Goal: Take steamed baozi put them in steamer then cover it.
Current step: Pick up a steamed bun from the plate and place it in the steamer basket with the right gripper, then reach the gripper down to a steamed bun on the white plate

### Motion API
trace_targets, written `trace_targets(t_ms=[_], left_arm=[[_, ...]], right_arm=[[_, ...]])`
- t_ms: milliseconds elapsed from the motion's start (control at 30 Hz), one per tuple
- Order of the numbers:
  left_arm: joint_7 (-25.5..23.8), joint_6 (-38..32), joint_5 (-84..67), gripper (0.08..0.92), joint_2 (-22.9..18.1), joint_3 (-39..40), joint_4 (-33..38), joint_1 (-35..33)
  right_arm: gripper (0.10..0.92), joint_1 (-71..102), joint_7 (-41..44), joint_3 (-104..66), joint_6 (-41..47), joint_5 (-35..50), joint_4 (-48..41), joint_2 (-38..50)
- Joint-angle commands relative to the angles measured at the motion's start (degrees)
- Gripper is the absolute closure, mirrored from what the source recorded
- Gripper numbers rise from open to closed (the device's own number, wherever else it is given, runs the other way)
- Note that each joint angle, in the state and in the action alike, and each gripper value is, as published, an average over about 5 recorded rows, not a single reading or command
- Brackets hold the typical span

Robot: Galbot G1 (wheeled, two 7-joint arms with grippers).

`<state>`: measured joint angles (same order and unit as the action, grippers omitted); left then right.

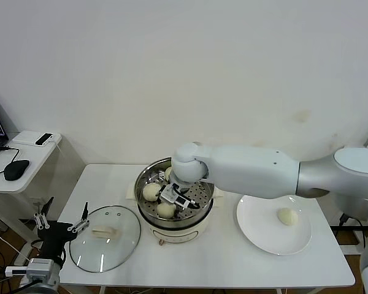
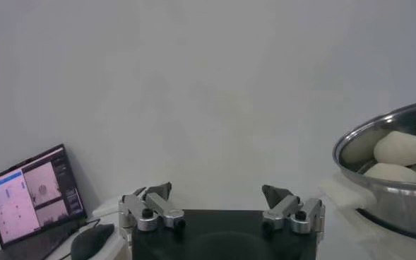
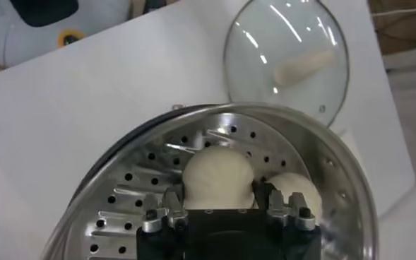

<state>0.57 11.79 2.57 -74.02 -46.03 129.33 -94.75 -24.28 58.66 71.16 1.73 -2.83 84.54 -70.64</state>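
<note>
The steamer [image 1: 142,184] stands at the table's middle with three baozi in it: one at its left [image 1: 151,192], one at the front [image 1: 166,210], one at the back [image 1: 168,172]. My right gripper [image 1: 173,197] is down inside the pot. In the right wrist view, my right gripper [image 3: 220,196] is shut on a baozi [image 3: 218,173] at the perforated tray [image 3: 123,191]; another baozi [image 3: 297,191] lies beside it. A fourth baozi [image 1: 286,216] lies on the white plate [image 1: 260,229]. The cover [image 1: 104,237] lies flat on the table, left of the pot. My left gripper [image 1: 61,226] is open and idle at the lower left.
A side table at the far left holds a mouse [image 1: 16,169], a white box [image 1: 34,138] and a laptop [image 2: 31,194]. The wall is close behind the table. The left wrist view shows the steamer [image 2: 398,201] off to one side of my left gripper [image 2: 222,196].
</note>
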Motion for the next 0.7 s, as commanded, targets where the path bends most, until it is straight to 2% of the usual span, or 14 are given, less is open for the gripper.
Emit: trace_targets(t_ms=[33, 167, 367, 533, 700], left_arm=[[-0.03, -0.02, -0.02, 0.177, 0.03, 0.02, 0.01, 0.07], [-0.04, 0.00, -0.02, 0.177, 0.10, 0.03, 0.06, 0.10], [-0.06, 0.01, 0.00, 0.177, 0.17, -0.03, 0.25, 0.16], [-0.10, 0.05, -0.01, 0.177, 0.40, -0.10, 0.43, 0.36], [-0.11, 0.08, 0.00, 0.177, 0.84, 0.05, 0.18, 0.65]], right_arm=[[0.406, -0.21, 0.90, 0.71, -1.89, -0.53, 0.60, -0.39], [0.357, -0.52, 0.64, 0.29, -2.20, -0.32, 1.15, 0.31], [0.218, -1.78, 0.93, -2.24, -2.44, -0.44, 0.98, 2.25], [0.203, -2.59, 2.67, -6.27, 0.28, -0.97, 1.40, 5.81], [0.202, -2.99, 4.59, -11.81, 7.88, -0.80, 1.26, 11.02]])
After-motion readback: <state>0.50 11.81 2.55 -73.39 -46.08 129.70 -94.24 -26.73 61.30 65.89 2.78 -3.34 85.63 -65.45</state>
